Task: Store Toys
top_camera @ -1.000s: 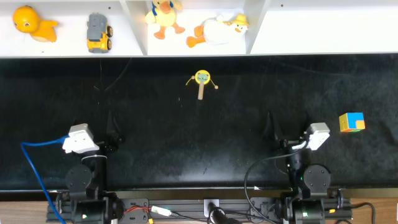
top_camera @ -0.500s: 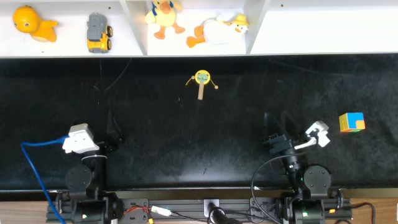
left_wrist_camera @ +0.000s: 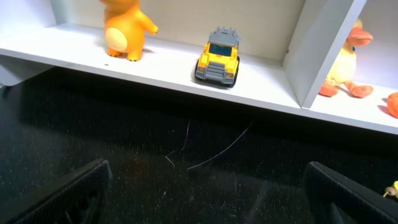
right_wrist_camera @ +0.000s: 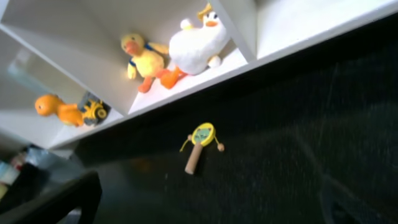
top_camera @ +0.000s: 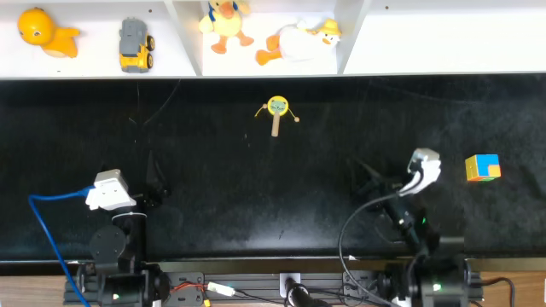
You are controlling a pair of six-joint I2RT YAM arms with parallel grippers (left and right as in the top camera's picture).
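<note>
The shelf [top_camera: 358, 51] ran along 12 o'clock. My left gripper [left_wrist_camera: 208, 190] and right gripper [right_wrist_camera: 205, 199] both stood with fingers spread wide, holding nothing. The cube [top_camera: 482, 167] lay at the right gripper's 3 o'clock and the rattle [top_camera: 276, 111] at its 10 o'clock. I judged the rattle's thin handle could roll out of a pinch, or its beads could snag.

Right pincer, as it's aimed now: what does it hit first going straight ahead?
Likely the shelf or the toys on it, passing above the rattle drum that lies nearly centred in the right wrist view, ahead of the open right pincer. Depth is unclear.
</note>
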